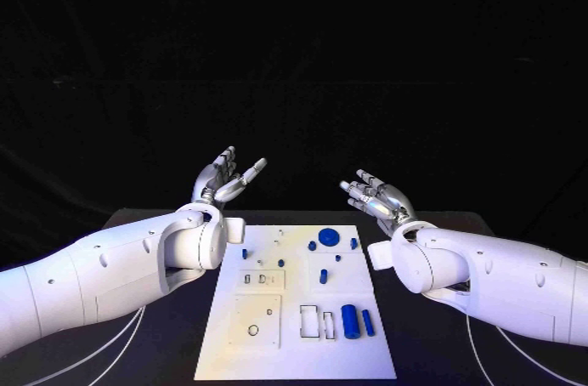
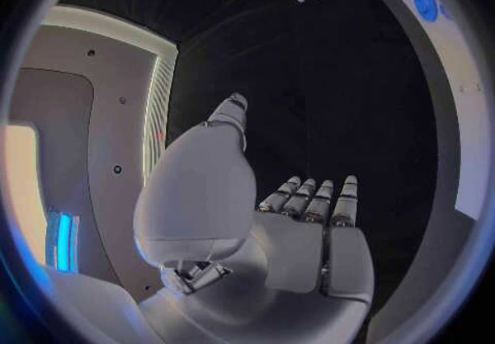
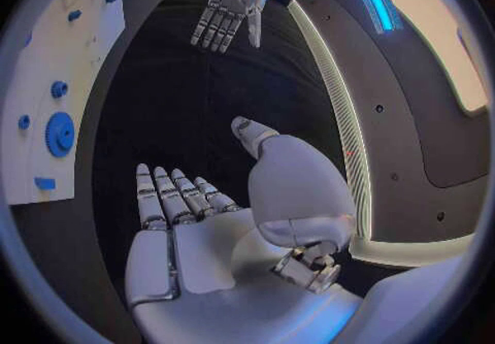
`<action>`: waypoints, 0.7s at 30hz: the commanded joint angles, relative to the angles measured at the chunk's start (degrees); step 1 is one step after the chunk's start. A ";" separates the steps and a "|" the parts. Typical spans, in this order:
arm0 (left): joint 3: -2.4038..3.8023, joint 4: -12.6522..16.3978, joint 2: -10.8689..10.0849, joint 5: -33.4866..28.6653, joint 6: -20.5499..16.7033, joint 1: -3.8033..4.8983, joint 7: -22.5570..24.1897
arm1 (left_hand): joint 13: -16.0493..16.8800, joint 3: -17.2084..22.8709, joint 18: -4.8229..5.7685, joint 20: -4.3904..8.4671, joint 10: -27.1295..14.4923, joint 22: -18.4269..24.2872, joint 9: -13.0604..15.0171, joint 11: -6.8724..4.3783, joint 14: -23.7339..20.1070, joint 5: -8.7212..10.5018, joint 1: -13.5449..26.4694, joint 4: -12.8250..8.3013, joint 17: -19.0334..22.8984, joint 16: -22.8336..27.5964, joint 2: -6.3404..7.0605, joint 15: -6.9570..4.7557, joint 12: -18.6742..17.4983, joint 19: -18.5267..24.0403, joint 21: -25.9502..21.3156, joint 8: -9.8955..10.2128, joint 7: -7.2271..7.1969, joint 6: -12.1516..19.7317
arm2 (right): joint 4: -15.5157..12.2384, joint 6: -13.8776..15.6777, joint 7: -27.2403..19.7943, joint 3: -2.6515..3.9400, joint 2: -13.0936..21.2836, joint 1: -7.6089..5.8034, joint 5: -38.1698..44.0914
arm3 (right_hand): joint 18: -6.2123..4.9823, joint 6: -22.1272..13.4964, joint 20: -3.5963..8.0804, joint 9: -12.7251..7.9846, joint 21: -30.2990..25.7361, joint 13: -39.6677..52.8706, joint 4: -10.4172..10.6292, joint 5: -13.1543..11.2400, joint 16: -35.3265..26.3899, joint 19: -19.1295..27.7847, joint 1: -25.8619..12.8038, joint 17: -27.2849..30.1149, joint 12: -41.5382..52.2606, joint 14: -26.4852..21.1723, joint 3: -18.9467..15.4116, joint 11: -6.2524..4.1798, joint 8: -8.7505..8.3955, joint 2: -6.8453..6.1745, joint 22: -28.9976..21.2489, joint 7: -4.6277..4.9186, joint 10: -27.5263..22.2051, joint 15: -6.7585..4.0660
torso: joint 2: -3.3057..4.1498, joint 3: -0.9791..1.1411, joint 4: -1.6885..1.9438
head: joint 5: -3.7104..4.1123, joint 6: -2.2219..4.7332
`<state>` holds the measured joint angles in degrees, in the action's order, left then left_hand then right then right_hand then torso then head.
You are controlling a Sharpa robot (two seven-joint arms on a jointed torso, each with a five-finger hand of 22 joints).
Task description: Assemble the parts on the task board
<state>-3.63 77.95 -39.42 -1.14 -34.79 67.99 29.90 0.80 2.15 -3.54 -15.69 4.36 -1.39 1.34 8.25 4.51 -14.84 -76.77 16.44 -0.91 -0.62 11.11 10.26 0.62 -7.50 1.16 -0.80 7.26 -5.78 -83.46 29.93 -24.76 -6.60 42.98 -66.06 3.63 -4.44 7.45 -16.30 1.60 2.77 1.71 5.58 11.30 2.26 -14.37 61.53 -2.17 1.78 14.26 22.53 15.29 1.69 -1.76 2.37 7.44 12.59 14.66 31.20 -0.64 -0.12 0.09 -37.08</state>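
Cylinder [image 1: 349, 320] seemingly lies lengthwise on board [image 1: 294, 356].

Open table gap between each robot hand [image 1: 228, 178] — task board [image 1: 298, 352] flanks unobstructed.

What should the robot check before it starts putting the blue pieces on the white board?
1. Left robot hand empty, fingers apart: ok.
2. Right robot hand empty, fingers apart: ok.
3. Task board lies flat on the table between the arms: ok.
4. Big blue round part lies uncovered near the board's far edge: ok.
5. Blue cylinder lies uncovered near the board's near right side: ok.
6. Which slot each part fits: cannot tell.
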 commanded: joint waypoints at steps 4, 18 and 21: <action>0.00 -0.03 0.15 -0.40 3.72 0.10 1.53 | 0.23 0.74 -1.28 -0.94 1.16 -0.27 0.31 1.46 1.70 -0.48 -3.13 0.73 -0.50 -0.78 -0.43 1.61 0.44 -0.51 0.58 -0.66 4.76 -1.45 | 1.33 -12.26 3.58 -1.08 -0.42 -1.10 5.06 | -3.09 19.00 -0.25 4.16 5.72 2.21 -5.39 0.83 7.27 -14.88 8.33 -4.21 5.12 25.74 2.94 -0.81 6.73 -1.68 2.84 9.55 25.64 -1.77 | 0.00 0.00 0.00 | 0.00 0.01; -0.05 0.79 -2.45 0.80 5.68 0.11 1.16 | 3.05 9.89 -6.88 -0.71 45.87 -6.57 8.39 3.70 43.20 0.81 -9.64 -0.49 -8.91 -15.83 -5.47 -0.25 9.94 -35.26 15.33 -14.11 7.25 -38.50 | 4.99 -4.44 2.91 -1.17 0.85 -2.65 32.45 | -6.12 39.07 0.49 7.48 11.66 1.98 -9.69 -1.07 10.95 -30.26 11.40 -5.60 5.55 40.83 7.00 -4.04 12.51 -4.30 4.57 7.34 44.57 -5.55 | 2.38 -0.47 0.74 | 1.33 -0.31; -0.04 1.73 -3.06 2.50 6.78 0.14 0.78 | 2.88 11.36 -7.04 -0.33 47.56 -6.61 8.41 3.15 45.78 0.82 -10.40 -0.59 -9.41 -16.52 -5.01 -0.97 9.39 -37.17 16.10 -14.32 6.76 -39.62 | 5.08 -4.89 3.69 -1.15 0.96 -3.05 34.51 | -6.12 39.80 0.74 7.45 11.87 1.96 -9.76 -1.12 10.95 -30.88 11.21 -5.58 5.00 41.66 7.77 -4.29 12.46 -4.66 4.52 7.10 45.66 -5.82 | 2.93 -0.52 0.95 | 1.60 -0.22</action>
<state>-3.72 79.12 -42.35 -0.78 -30.74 68.04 30.40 3.72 13.35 -9.76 -16.08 51.69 -7.98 9.71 11.46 49.97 -14.18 -86.66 15.88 -10.27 -16.98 6.25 9.37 10.15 -44.37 17.10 -14.79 11.57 -45.11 -78.41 25.05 -22.09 -7.78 43.90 -69.00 31.44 -8.89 41.98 -16.07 8.37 13.13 3.60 -3.27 10.84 12.09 -41.41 71.85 -7.38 7.12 51.32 28.34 12.02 12.84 -5.64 6.59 10.89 52.85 9.97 33.39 -1.07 0.51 1.44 -37.39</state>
